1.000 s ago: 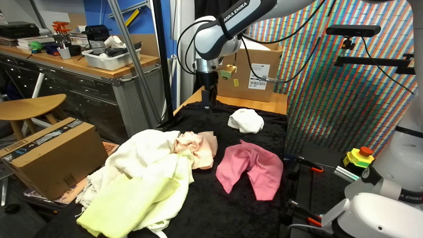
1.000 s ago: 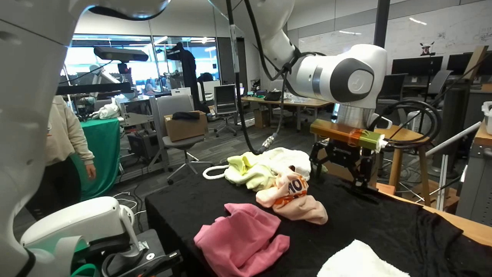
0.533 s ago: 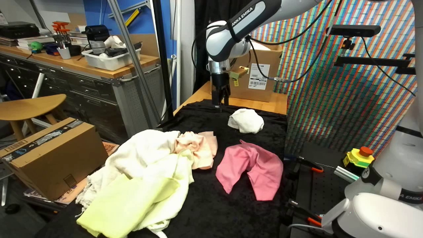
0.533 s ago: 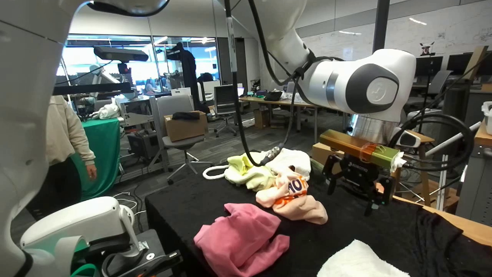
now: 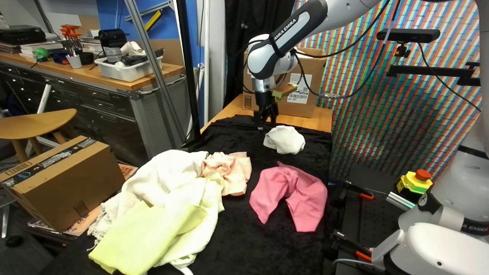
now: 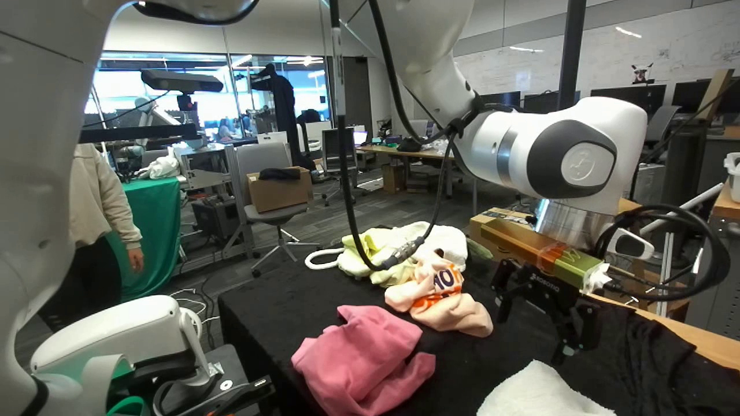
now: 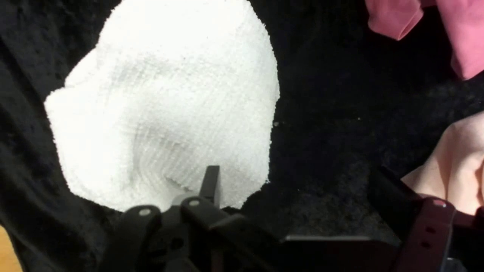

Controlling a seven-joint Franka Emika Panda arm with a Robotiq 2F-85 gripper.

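Observation:
My gripper point(image 5: 267, 126) is open and empty. It hangs above the black-covered table beside a crumpled white cloth point(image 5: 284, 139), the nearest thing to it. In an exterior view, the gripper point(image 6: 533, 335) is above and behind the white cloth point(image 6: 540, 393), which is cut off by the frame edge. In the wrist view, one finger of the gripper point(image 7: 297, 170) overlaps the white cloth point(image 7: 181, 83); contact cannot be told. The other finger is over black fabric, near a peach cloth point(image 7: 461, 162). A pink cloth point(image 7: 461, 34) shows at the upper right.
A pink cloth point(image 5: 290, 191), a peach cloth point(image 5: 229, 172), a cream towel point(image 5: 164, 172) and a yellow-green cloth point(image 5: 153, 233) lie on the black cover point(image 5: 244, 244). A cardboard box point(image 5: 313, 84) stands at the back. A cable point(image 6: 347, 190) hangs from the arm.
The arm and gripper have moved toward the white cloth, rightward in both exterior views and lower. The gripper has turned or tilted somewhat. The cloths have not moved.

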